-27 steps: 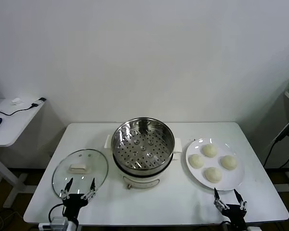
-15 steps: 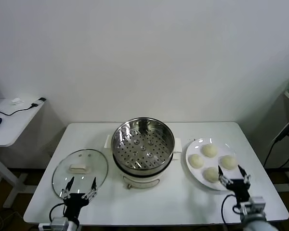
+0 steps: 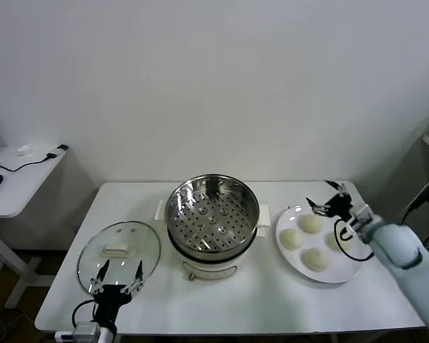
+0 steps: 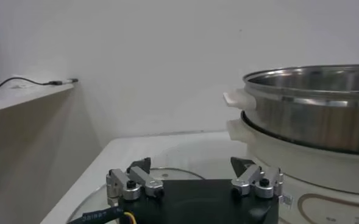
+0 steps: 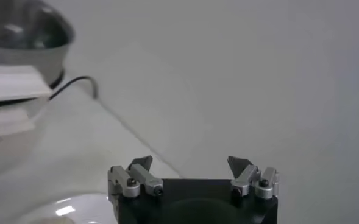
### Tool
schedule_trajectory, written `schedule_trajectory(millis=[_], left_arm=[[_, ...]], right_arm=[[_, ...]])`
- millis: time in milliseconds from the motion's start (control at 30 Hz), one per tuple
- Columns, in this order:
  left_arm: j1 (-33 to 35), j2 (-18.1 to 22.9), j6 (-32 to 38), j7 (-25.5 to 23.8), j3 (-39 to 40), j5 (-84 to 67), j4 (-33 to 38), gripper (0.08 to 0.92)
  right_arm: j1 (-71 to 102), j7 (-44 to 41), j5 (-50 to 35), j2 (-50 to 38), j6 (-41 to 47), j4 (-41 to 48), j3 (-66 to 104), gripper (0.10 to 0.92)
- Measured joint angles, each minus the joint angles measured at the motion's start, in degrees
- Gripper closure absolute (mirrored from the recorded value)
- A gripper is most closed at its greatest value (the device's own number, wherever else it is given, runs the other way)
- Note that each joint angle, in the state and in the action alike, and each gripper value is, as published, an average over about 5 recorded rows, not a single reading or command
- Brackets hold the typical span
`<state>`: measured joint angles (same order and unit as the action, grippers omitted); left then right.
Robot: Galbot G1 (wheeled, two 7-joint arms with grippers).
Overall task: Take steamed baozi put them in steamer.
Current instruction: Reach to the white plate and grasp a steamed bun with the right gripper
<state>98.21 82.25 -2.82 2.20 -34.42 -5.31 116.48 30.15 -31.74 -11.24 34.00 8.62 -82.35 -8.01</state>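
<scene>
The right gripper (image 3: 327, 200) hangs over the far edge of the white plate (image 3: 347, 272), fingers spread apart and holding nothing; the right wrist view shows the same gap between its two fingertips (image 5: 141, 164). Just beneath and slightly nearer than it lies the farthest of the four steamed baozi (image 3: 311, 224). The other three sit nearer still on the plate: one (image 3: 292, 239) toward the steamer, one (image 3: 317, 259) closest to the table's front edge, and one (image 3: 339, 241) partly hidden behind the arm. Each bun is round and domed, dome up (no long axis to speak of).

The steamer (image 3: 212, 216) stands to the left of the right gripper, close beside the plate, upright with its open mouth facing up and the perforated tray bare inside.

The left gripper (image 3: 116, 279) is parked at the table's front edge, jaws parted and empty, over the near rim of the glass lid (image 3: 119, 251), which lies flat just left of the steamer.
</scene>
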Motion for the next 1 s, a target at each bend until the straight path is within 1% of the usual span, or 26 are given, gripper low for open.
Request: schedule_trajectory(millis=[233,400,667,1000], left_arm=[[-0.05,0.31,0.50,-0.04,-0.32,0.49,-0.53,0.177],[-0.28,0.56,0.74,-0.05,-0.51,0.71,-0.99,0.177],[-0.50,1.08,1.18,-0.11,-0.79,1.22,-1.82,0.177],[-0.36,0.94,1.36,-0.23,-1.19,1.36,-2.37,0.177]], right_arm=[[-22.60,-17.30,2.68,-1.46,-4.63,10.06,-25.41,0.203],[-34.45,-25.18,3.65,1.00,-6.38,17.15,-39.88,0.203],[-42.00,-30.42,4.48,7.42,-7.77,27.01,-51.43,0.203],[-42.15,-31.23,5.39,15.07,-8.18,37.19,-54.20,0.203]])
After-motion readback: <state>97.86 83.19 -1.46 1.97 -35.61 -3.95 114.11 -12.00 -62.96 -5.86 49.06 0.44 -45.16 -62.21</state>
